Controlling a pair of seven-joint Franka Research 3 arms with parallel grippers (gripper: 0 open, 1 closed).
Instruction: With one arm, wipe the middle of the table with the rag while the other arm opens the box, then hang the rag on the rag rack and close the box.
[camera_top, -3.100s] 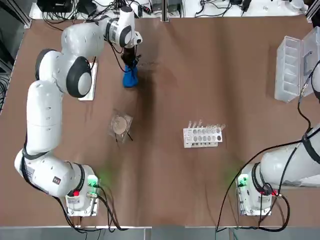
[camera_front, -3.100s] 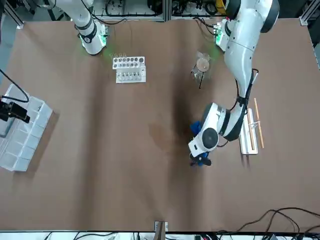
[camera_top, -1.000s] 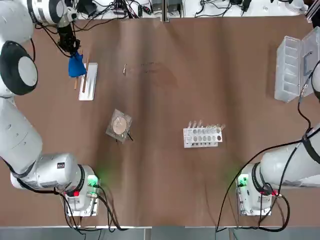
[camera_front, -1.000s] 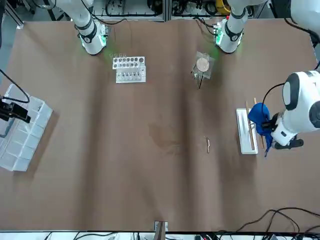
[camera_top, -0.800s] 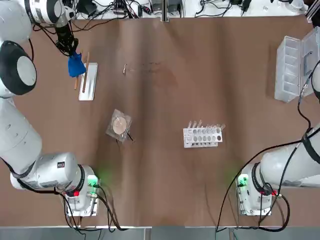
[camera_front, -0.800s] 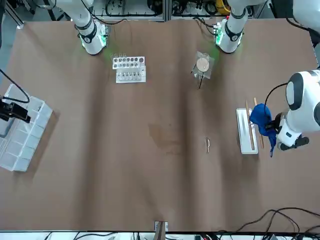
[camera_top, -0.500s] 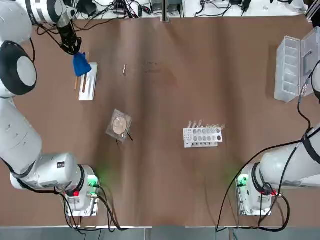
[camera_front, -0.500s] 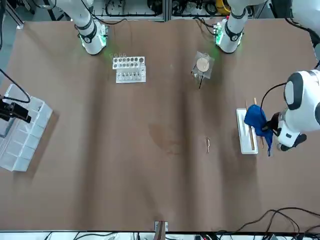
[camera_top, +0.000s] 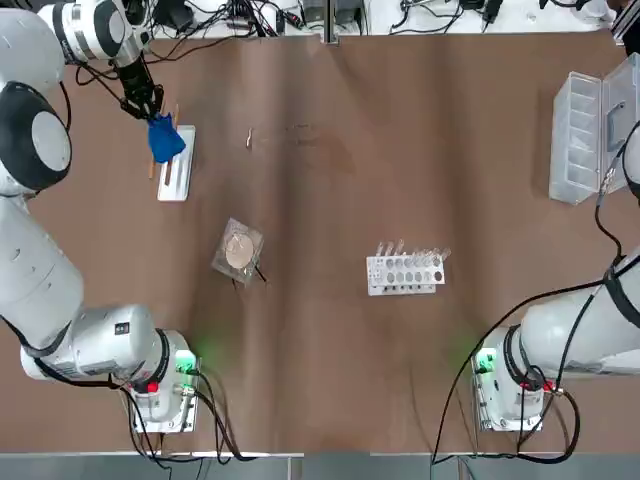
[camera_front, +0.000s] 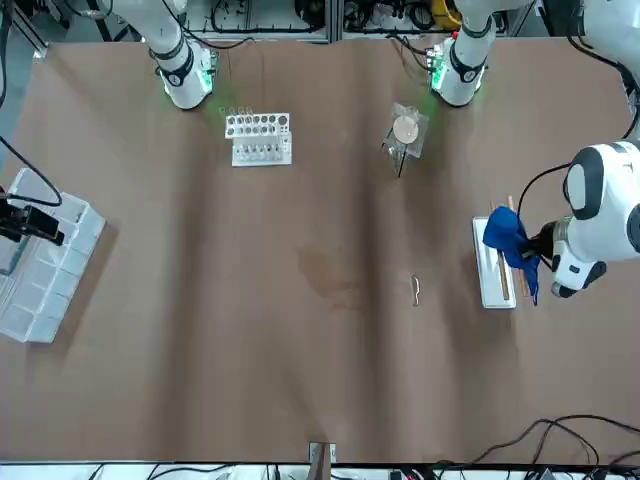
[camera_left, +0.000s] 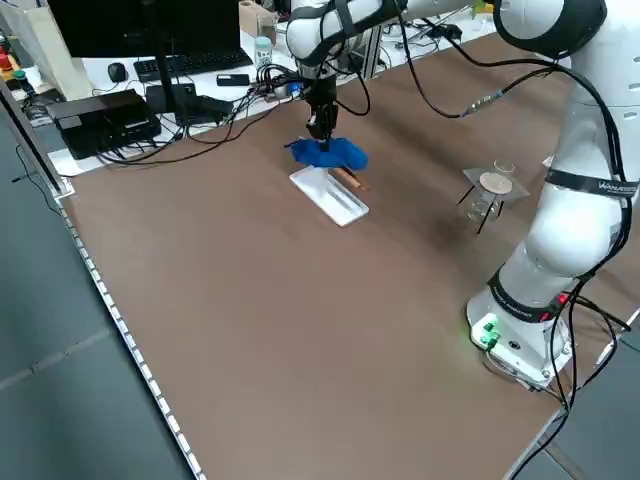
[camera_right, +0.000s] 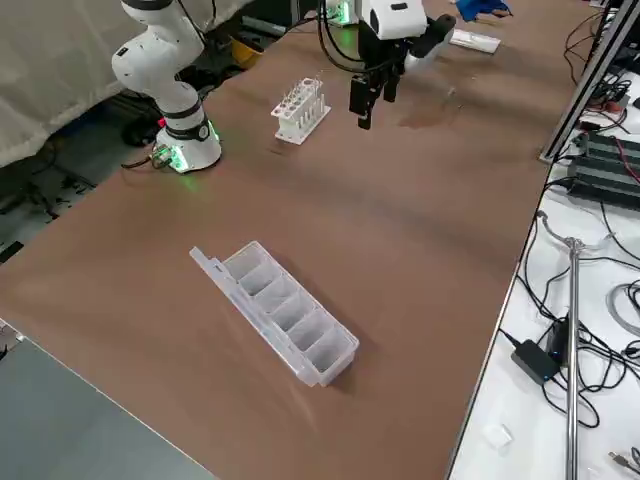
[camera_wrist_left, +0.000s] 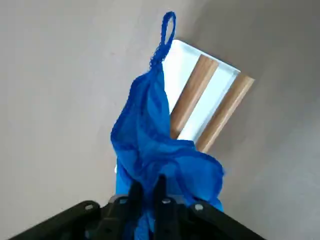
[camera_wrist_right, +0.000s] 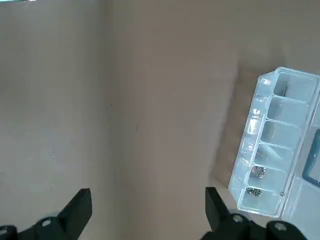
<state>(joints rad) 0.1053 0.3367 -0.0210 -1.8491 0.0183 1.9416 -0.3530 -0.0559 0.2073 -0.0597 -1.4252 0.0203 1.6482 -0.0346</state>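
The blue rag (camera_top: 165, 138) hangs pinched between the fingers of my left gripper (camera_wrist_left: 147, 187), at the table's far left. It droops over one end of the rag rack (camera_top: 177, 170), a white base with two wooden rods (camera_wrist_left: 192, 95). Whether the cloth rests on the rods I cannot tell. The box (camera_top: 585, 125) lies at the far right with its lid open and compartments (camera_wrist_right: 272, 140) showing. My right gripper (camera_wrist_right: 147, 215) hovers above bare table (camera_top: 330, 200) beside the box, open and empty.
A white test-tube rack (camera_top: 405, 270) stands right of the table's middle. A tan disc in clear wrap (camera_top: 240, 250) lies left of centre. A small pale scrap (camera_top: 249, 138) lies near a faint mark in the far middle. Cables run along the far edge.
My left gripper has carried the rag sideways from beside the rack to over its rods, and higher. The right arm and the open box have not moved.
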